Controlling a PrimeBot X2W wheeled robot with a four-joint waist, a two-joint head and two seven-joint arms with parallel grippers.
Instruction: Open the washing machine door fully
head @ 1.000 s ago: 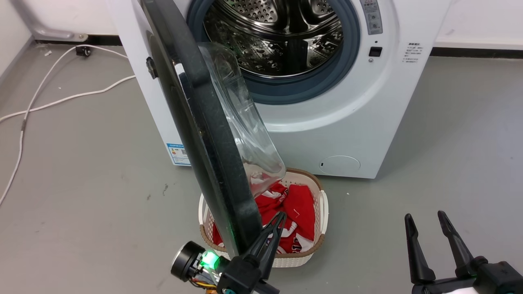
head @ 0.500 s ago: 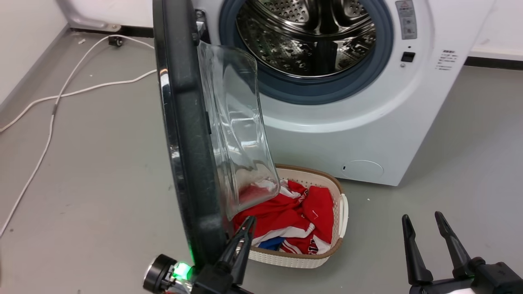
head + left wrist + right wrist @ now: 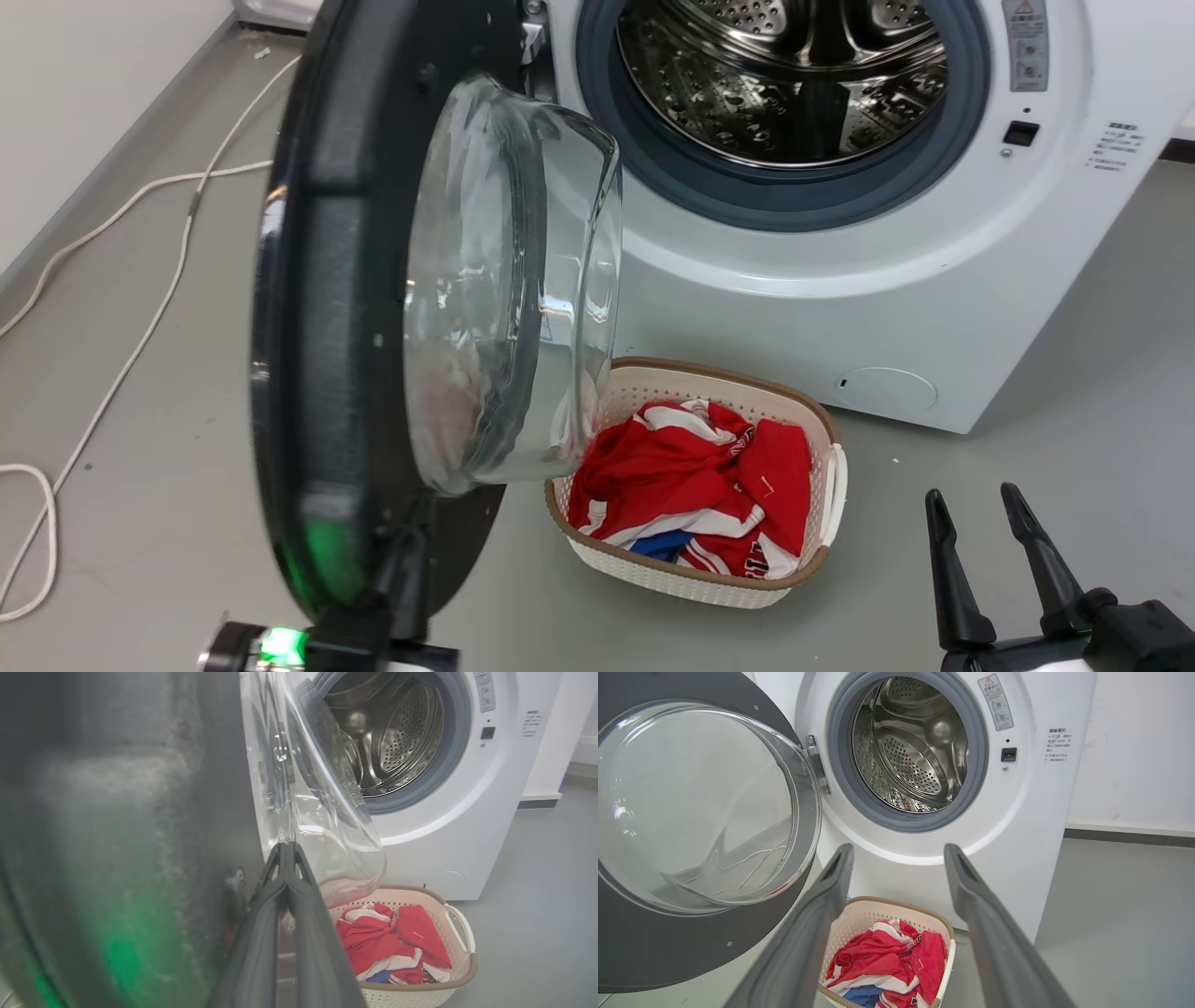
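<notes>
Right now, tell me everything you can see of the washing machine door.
The door is a big round ring, black and glossy, with a clear glass bowl bulging from its inner face. It stands upright and wide open, hung on a metal hinge at the left of the drum, with its inner face turned toward the robot. A green glow reflects on its lower rim. The left gripper, fingers pressed together, looks to rest against that lower inner rim.
</notes>
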